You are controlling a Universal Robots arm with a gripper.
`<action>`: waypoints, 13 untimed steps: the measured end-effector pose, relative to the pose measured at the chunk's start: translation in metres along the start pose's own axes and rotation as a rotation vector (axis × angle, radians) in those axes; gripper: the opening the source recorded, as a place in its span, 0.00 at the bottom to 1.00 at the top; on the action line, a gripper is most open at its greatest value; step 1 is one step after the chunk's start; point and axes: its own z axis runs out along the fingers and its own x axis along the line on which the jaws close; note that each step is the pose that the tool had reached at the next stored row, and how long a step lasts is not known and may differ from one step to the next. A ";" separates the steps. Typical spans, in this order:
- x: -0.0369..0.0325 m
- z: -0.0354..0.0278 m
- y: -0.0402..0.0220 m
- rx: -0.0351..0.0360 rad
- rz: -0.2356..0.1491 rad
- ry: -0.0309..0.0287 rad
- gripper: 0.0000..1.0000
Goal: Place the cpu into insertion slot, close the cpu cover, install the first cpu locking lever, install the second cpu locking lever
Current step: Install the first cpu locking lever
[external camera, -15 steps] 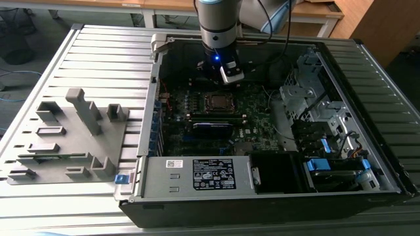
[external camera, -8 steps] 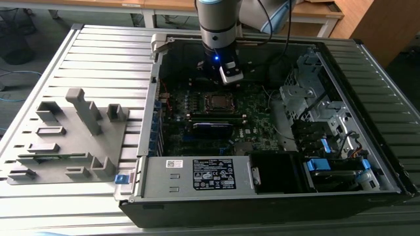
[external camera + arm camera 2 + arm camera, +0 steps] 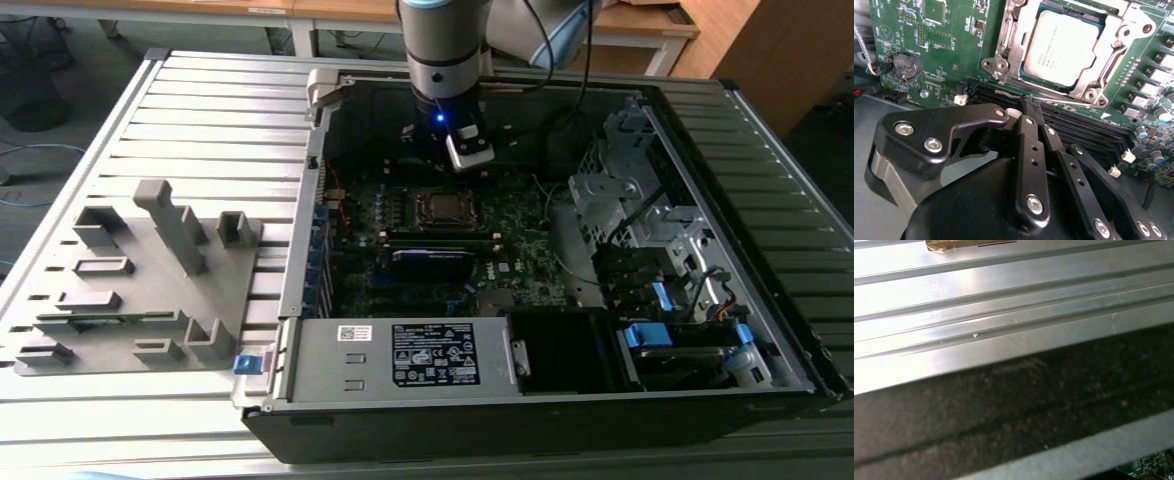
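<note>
- In the second wrist view the black gripper [image 3: 1032, 104] sits closest, its two fingers [image 3: 1029, 150] drawn together at the tips with nothing between them.
- Just past the tips a thin metal lever [image 3: 1054, 98] runs along the near edge of the insertion slot [image 3: 996, 64]; whether the tips touch it I cannot tell.
- The cpu [image 3: 1061, 47] lies flat in the slot on the green board [image 3: 954, 50], with the silvery cpu cover [image 3: 1016, 40] folded down around it.
- In the exterior view the arm [image 3: 441, 50] stands over the far part of the open computer case [image 3: 534, 430].
- A grey rack [image 3: 147, 290] rests on the ribbed table [image 3: 200, 100], at the exterior view's left of the case.
- In the first wrist view the table's ribs run beside a dark case wall [image 3: 1004, 415].
</note>
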 end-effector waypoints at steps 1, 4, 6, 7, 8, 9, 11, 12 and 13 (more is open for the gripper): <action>0.0000 0.0002 0.0000 -0.0002 0.000 -0.0010 0.11; 0.0001 0.0011 -0.0002 -0.0012 -0.001 -0.0044 0.11; 0.0002 0.0017 -0.0003 -0.0017 -0.001 -0.0065 0.11; 0.0003 0.0020 -0.0003 -0.0020 -0.001 -0.0075 0.11; 0.0004 0.0024 -0.0004 -0.0023 -0.001 -0.0084 0.11; 0.0005 0.0028 -0.0005 -0.0026 -0.001 -0.0093 0.11; 0.0006 0.0037 -0.0006 -0.0030 -0.002 -0.0111 0.11; 0.0006 0.0039 -0.0007 -0.0031 -0.002 -0.0116 0.11; 0.0006 0.0040 -0.0010 -0.0032 -0.002 -0.0117 0.11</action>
